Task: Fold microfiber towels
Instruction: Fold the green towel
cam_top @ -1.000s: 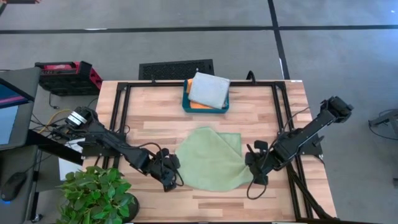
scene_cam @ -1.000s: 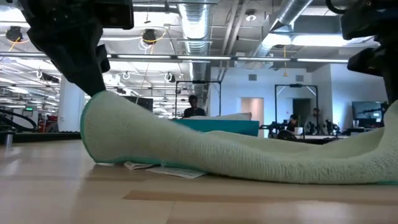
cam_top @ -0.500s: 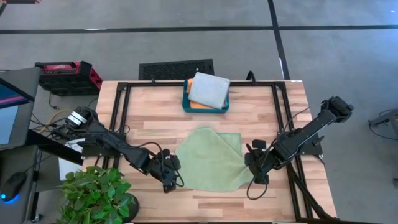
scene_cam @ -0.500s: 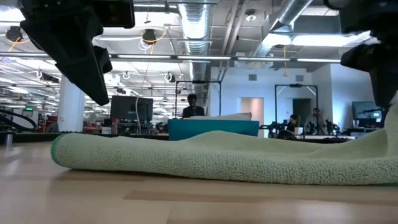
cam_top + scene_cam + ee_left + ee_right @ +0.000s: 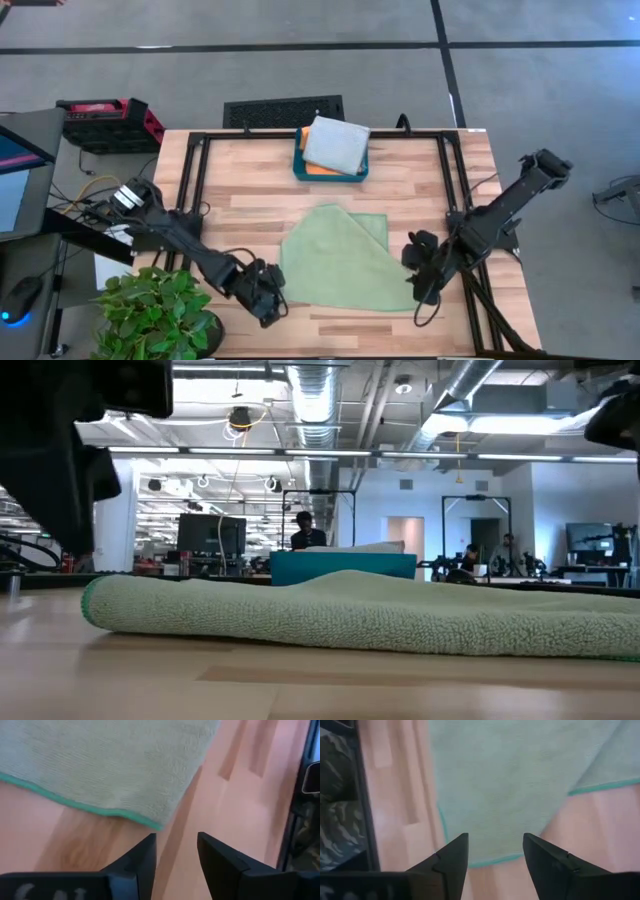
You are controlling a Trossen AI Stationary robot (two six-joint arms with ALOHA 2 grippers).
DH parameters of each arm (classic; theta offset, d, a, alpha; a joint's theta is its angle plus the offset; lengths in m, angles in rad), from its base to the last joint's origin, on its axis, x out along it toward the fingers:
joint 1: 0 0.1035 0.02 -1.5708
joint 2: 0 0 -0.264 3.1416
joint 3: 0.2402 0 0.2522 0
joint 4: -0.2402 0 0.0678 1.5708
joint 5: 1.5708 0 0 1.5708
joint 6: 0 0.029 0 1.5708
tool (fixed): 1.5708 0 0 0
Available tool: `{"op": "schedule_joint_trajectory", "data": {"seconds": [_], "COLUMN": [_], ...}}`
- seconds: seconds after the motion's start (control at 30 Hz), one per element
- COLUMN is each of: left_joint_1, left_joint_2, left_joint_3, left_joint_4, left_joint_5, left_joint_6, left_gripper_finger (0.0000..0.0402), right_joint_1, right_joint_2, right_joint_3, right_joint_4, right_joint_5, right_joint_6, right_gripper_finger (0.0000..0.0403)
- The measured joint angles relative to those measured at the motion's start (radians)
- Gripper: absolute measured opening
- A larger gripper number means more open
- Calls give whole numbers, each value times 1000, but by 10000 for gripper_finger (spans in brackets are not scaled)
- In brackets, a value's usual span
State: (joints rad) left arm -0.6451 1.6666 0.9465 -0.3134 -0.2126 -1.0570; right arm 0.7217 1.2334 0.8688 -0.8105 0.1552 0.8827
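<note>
A light green microfiber towel (image 5: 340, 262) lies flat on the wooden table, one layer folded over another; the low view shows it as a low ridge (image 5: 350, 615). My left gripper (image 5: 268, 305) hovers open just off its front left corner (image 5: 110, 760), holding nothing. My right gripper (image 5: 420, 286) stands open at the towel's front right edge (image 5: 520, 770), also with nothing in it. A folded pale grey towel (image 5: 337, 145) rests on an orange one (image 5: 318, 171) in the teal tray (image 5: 298, 165) at the back.
A black metal frame (image 5: 195, 170) runs around the tabletop. A potted plant (image 5: 155, 310) stands at the front left corner. A red case (image 5: 105, 120) sits off the table's left. People show in the room behind (image 5: 305, 530).
Both grippers opened and let go of the green towel, then drew apart. The raised left end of the towel dropped flat.
</note>
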Motion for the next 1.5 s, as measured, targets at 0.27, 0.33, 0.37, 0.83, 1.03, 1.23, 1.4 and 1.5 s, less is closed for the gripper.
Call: {"op": "schedule_joint_trajectory", "data": {"seconds": [0.27, 0.33, 0.37, 0.83, 1.03, 1.23, 1.4, 1.5], "left_joint_1": [-9, -7, -7, -14, -14, -12, -11, -12], "left_joint_2": [116, 123, 128, 127, 127, 127, 127, 127], "left_joint_3": [0, 0, 0, 0, 0, 0, 0, 0], "left_joint_4": [17, 47, 75, 148, 149, 151, 157, 188], "left_joint_5": [-27, -37, -39, -118, -113, -124, -133, -132], "left_joint_6": [4, 66, 97, 237, 217, 183, 163, 135], "left_gripper_finger": [135, 135, 135, 135, 123, 53, 7, 3], "right_joint_1": [74, 87, 94, 195, 220, 221, 221, 221], "right_joint_2": [47, 50, 50, 65, 65, 65, 65, 65], "right_joint_3": [-41, -41, -41, -40, -40, -40, -40, -49], "right_joint_4": [95, 115, 137, 158, 154, 77, 25, 38], "right_joint_5": [2, 3, 3, 114, 181, 210, 175, 136], "right_joint_6": [138, 139, 140, 312, 336, 476, 690, 816], "right_gripper_finger": [207, 207, 207, 207, 207, 207, 207, 207]}}
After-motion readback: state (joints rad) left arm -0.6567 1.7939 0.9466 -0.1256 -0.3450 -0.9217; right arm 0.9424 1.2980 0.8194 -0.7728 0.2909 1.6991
